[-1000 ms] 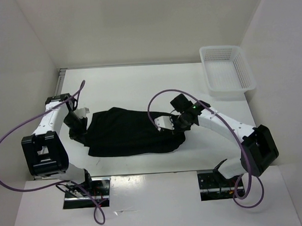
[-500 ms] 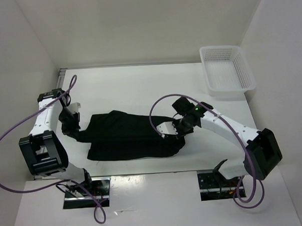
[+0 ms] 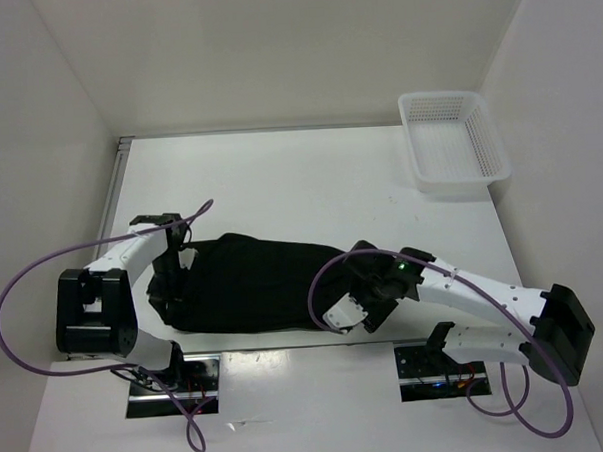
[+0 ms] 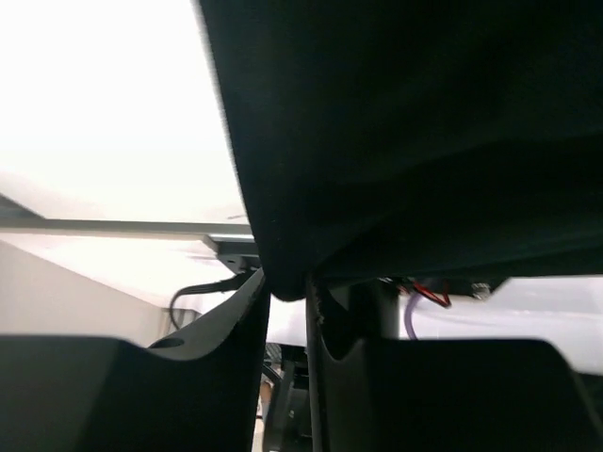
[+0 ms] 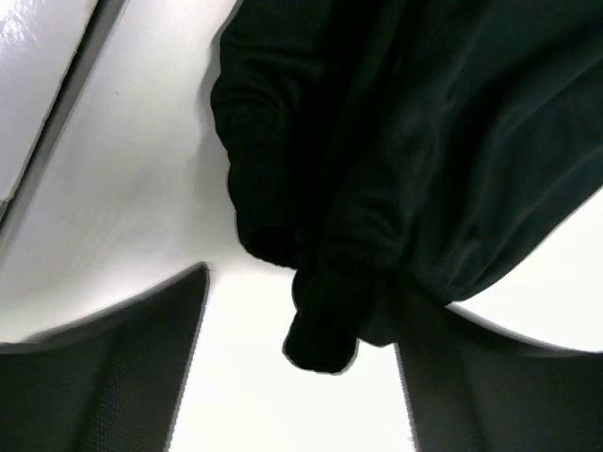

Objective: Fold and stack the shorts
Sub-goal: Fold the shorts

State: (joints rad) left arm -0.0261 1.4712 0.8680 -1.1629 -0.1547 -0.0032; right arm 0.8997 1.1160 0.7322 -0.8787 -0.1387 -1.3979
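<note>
Both arms are meeting at black shorts bunched on the bench.
The left end effector [image 4: 287, 294] is clenching the left edge of the shorts [image 3: 254, 283], which are lying near the front of the bench [image 3: 279, 177]. The right end effector [image 5: 301, 311] is spread wide, straddling a fold lying on the bench.

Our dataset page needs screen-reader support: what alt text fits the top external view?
Black shorts lie bunched on a white table, the left gripper at their left end, the right gripper at their near right edge. A white basket sits at the far right corner.
</note>
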